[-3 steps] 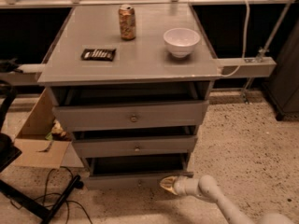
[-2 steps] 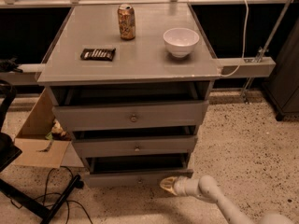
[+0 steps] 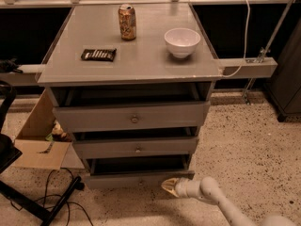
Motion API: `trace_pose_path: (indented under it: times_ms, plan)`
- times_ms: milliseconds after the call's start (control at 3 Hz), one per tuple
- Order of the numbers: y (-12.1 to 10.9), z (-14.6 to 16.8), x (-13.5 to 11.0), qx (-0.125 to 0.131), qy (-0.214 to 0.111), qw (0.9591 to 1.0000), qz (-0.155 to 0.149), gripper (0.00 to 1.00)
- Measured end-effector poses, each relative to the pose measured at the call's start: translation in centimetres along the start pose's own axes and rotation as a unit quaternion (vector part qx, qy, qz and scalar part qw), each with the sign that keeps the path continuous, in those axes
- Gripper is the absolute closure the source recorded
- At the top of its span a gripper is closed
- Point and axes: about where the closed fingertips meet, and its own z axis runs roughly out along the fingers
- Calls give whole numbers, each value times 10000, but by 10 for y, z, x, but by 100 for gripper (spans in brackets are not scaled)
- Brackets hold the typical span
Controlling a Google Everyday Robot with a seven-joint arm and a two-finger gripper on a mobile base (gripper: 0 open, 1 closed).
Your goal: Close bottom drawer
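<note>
The grey cabinet has three drawers. The bottom drawer (image 3: 139,179) is the lowest, with a narrow grey front and a tiny knob; it stands pulled out a little, with a dark gap above its front. My gripper (image 3: 168,186) is low at the floor, at the right end of the bottom drawer's front, its tan tip touching or nearly touching it. The white arm runs from it to the lower right. The middle drawer (image 3: 136,147) and the top drawer (image 3: 131,117) also stand slightly out.
On the cabinet top (image 3: 141,65) stand a soda can (image 3: 127,21), a white bowl (image 3: 182,42) and a dark snack bar (image 3: 98,54). An open cardboard box (image 3: 40,140) sits at the left. Black cables and a stand leg (image 3: 51,201) lie on the speckled floor.
</note>
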Motion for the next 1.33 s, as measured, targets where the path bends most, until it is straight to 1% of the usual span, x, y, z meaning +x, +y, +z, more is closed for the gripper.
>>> trace_pose_path:
  times_ms: [333, 667, 1000, 1333]
  plan:
    - [0, 0, 0, -1, 0, 10000, 0, 10]
    - [0, 0, 0, -2, -1, 10000, 0, 0]
    - [0, 0, 0, -2, -1, 10000, 0, 0]
    - [-16, 13, -9, -92, 83, 9997, -222, 18]
